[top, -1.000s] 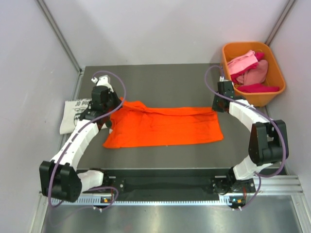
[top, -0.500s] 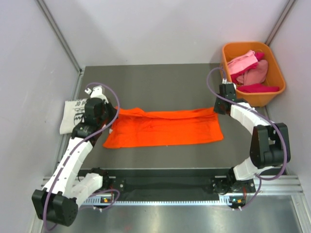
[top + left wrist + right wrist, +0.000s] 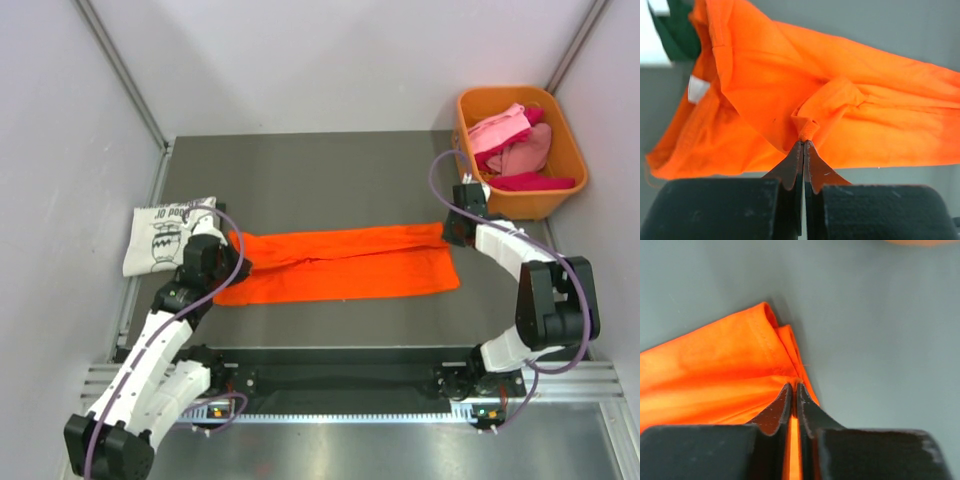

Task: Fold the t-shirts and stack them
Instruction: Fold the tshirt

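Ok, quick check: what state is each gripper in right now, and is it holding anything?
Left gripper: closed, pinching a bunched fold of the orange t-shirt.
Right gripper: closed on the same orange t-shirt's edge.

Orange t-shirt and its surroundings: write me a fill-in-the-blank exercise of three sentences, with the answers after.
The left gripper and the right gripper are both ____ on the orange t-shirt. The white printed t-shirt lies at the ____ edge of the table. The pink and red t-shirts lie inside the orange plastic ____.
Missing words: shut; left; bin.
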{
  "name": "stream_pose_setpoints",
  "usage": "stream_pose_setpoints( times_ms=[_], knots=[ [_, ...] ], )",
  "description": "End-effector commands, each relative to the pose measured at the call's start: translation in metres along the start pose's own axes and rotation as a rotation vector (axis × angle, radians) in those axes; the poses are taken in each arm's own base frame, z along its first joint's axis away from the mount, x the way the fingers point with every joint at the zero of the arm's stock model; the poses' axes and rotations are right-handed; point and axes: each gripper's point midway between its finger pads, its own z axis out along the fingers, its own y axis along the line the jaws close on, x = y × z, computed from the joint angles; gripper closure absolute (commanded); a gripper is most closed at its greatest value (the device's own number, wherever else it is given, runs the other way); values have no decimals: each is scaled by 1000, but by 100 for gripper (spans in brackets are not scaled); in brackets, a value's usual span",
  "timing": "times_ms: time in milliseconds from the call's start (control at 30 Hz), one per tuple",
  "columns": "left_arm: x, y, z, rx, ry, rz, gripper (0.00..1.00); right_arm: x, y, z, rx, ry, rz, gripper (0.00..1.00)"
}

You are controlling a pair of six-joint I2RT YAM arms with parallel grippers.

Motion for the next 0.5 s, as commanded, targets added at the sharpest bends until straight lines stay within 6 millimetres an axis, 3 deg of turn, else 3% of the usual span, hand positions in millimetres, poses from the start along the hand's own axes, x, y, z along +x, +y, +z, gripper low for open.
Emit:
stream_pose_setpoints(
  times_ms=[0, 67, 133, 167, 200, 300, 467],
  knots=[
    [15, 3, -2, 14, -8, -130, 100, -23, -7, -11, 14, -128, 85, 94],
    [14, 4, -10, 28, -45, -163, 100, -24, -10, -16, 15, -160, 119, 90],
    [15, 10, -14, 17, -74, -183, 97, -18, -13, -16, 15, -178, 149, 55],
    [11, 8, -20, 34, -102, -201, 72, -27, -12, -23, 2, -224, 164, 40],
    [10, 9, -24, 32, -114, -216, 57, -19, -15, -23, 6, -225, 169, 32],
    [-4, 1, -37, 87, -186, -216, 20, -26, -14, -36, -39, -300, 190, 32],
    [-23, -1, -37, 13, -173, -173, 18, -39, 26, -62, -230, -325, 122, 39]
  ],
)
